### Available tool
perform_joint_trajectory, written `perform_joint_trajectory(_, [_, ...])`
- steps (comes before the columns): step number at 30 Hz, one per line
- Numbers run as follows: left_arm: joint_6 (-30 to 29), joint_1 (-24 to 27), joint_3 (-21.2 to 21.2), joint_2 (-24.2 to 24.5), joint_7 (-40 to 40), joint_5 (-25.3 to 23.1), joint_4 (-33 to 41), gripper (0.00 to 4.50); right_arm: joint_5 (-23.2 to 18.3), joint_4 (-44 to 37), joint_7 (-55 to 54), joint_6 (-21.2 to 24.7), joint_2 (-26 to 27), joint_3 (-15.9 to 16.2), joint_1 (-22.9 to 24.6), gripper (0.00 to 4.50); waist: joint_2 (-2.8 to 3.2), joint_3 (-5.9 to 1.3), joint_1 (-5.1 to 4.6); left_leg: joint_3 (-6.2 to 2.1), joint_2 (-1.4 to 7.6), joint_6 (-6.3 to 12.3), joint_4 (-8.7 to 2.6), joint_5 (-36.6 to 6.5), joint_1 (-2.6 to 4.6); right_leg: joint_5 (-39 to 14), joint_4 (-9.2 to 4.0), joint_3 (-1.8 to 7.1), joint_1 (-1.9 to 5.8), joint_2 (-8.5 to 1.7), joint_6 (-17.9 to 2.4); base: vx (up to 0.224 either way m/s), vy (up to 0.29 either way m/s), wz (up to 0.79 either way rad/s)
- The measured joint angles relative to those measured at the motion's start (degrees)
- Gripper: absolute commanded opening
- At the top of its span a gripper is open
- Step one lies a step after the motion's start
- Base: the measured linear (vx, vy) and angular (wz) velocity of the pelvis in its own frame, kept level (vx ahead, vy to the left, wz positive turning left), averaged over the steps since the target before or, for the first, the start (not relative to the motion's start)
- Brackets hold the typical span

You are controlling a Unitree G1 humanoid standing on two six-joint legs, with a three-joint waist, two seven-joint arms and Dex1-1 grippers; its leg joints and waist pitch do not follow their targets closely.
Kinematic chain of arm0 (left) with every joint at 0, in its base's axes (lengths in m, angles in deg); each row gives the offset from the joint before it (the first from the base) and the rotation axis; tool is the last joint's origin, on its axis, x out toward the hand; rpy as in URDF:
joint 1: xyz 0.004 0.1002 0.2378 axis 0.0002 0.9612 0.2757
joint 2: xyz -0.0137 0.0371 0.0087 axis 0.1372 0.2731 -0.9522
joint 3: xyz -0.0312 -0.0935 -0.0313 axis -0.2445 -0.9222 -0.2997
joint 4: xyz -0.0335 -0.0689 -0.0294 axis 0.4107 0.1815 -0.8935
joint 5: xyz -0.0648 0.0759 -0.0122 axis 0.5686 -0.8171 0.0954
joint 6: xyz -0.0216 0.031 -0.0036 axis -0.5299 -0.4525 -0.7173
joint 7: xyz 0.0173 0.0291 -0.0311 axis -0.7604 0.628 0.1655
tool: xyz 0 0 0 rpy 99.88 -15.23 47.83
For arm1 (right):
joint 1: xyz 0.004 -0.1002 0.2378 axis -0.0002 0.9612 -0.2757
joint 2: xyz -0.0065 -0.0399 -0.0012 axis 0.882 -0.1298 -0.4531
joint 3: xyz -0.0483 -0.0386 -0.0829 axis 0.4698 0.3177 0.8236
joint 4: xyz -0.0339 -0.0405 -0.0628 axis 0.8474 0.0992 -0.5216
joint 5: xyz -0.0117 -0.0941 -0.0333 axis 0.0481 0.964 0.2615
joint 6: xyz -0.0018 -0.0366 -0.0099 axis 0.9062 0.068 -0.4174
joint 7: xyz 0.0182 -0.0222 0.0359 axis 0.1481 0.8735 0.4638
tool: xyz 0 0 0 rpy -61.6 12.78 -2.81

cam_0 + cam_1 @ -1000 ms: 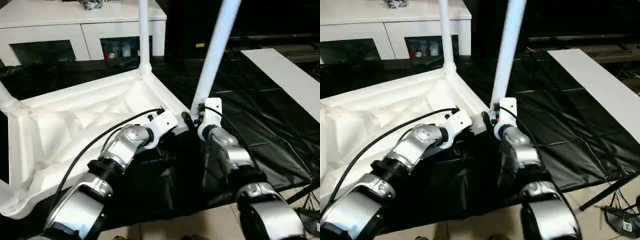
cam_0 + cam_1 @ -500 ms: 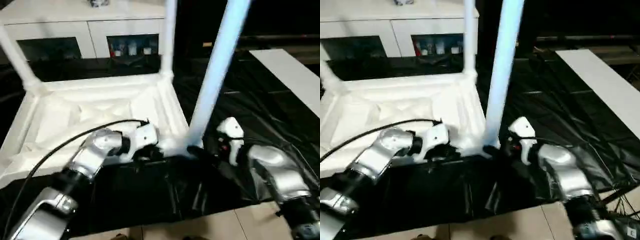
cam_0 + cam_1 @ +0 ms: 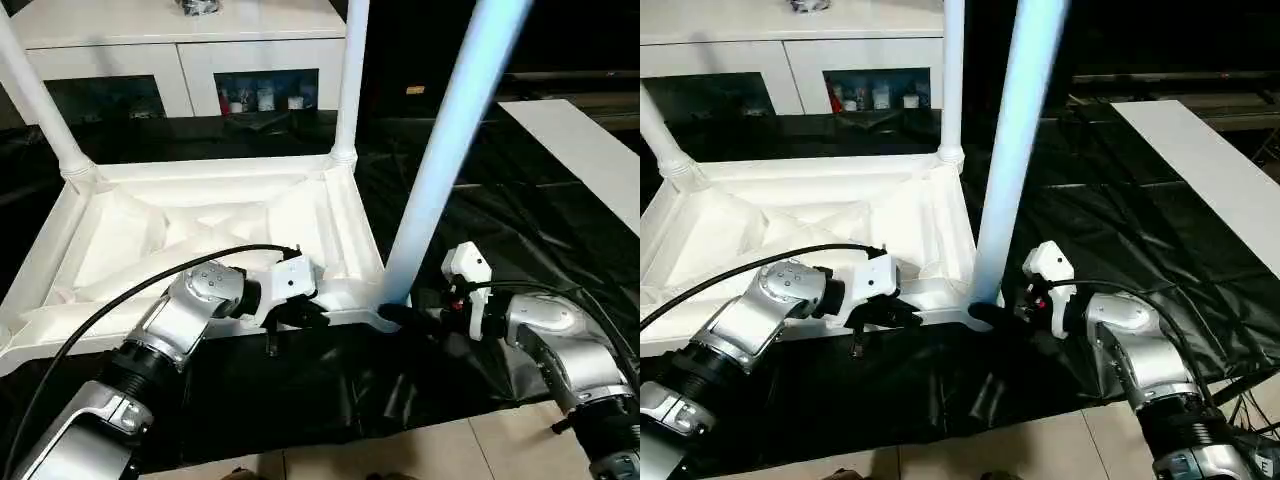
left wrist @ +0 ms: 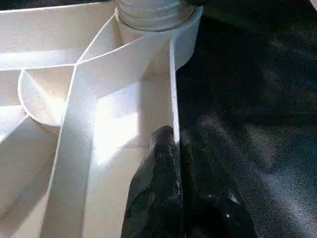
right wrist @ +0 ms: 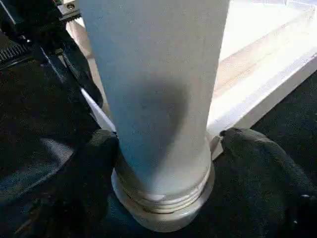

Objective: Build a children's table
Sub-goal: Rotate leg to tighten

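The children's table top point(image 3: 200, 215) lies upside down on a black sheet, ribs up. Three white legs stand in its corner sockets: far left point(image 3: 35, 100), far right point(image 3: 350, 80) and near right point(image 3: 440, 170). My left gripper point(image 3: 303, 313) is shut on the near rim; in the left wrist view its fingers point(image 4: 158, 178) pinch the thin wall just below the near right socket point(image 4: 153, 20). My right gripper point(image 3: 397, 316) reaches in from the right and is open around the near right leg's base point(image 5: 158, 124), one finger point(image 5: 99, 163) on each side, just above the threaded collar.
A white cabinet with glass doors point(image 3: 180, 40) stands behind the table top. The black sheet point(image 3: 520, 230) spreads to the right, with a long white board point(image 3: 580, 150) at its far right. Tiled floor point(image 3: 400, 455) shows along the front edge.
The table top has been turned on the sheet. My right arm has come round from in front of the near right leg to its right side. The left gripper stays on the rim.
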Motion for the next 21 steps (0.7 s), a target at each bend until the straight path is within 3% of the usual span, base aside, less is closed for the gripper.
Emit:
perform_joint_trajectory(7, [-0.13, 0.01, -0.01, 0.27, 0.03, 0.08, 0.0, 0.0, 0.05, 0.3, 0.89, 0.73, 0.53, 0.28, -0.32, 2.96, -0.01, 0.0, -0.01, 0.0, 0.0, 0.0, 0.0, 0.0, 0.01, 0.0, 0.0, 0.0, 0.0, 0.0, 0.0, 0.0, 0.0, 0.0])
perform_joint_trajectory(9, [-0.25, 0.03, -0.01, 0.32, 0.08, 0.19, 0.02, 0.0, 0.07, 0.42, 1.31, 0.84, 0.5, 0.33, -0.54, 2.66, -0.01, 0.0, -0.03, 0.0, 0.0, 0.0, 0.0, 0.0, 0.02, 0.0, 0.0, 0.0, 0.02, 0.0, 0.0, 0.0, 0.0, 0.0])
perform_joint_trajectory(17, [-1.16, 0.55, -0.05, 0.72, 0.04, 0.33, 1.06, 0.0, 0.21, 0.76, 1.21, 0.69, 0.92, 0.31, -0.66, 2.48, -0.07, -0.04, -0.18, 0.0, 0.0, 0.0, 0.0, 0.0, 0.07, 0.0, 0.01, 0.0, 0.03, 0.01, 0.01, 0.0, 0.0, 0.0])
perform_joint_trajectory(21, [-1.46, -0.52, -1.58, -1.04, -5.33, -1.72, -1.93, 0.0, 2.76, 5.05, -9.3, -0.36, 6.78, -0.1, -3.41, 2.48, -0.16, -0.1, -1.39, -0.03, -0.01, -0.02, 0.03, 0.01, 0.27, -0.02, 0.01, -0.02, 0.09, 0.04, 0.03, 0.0, 0.0, 0.0])
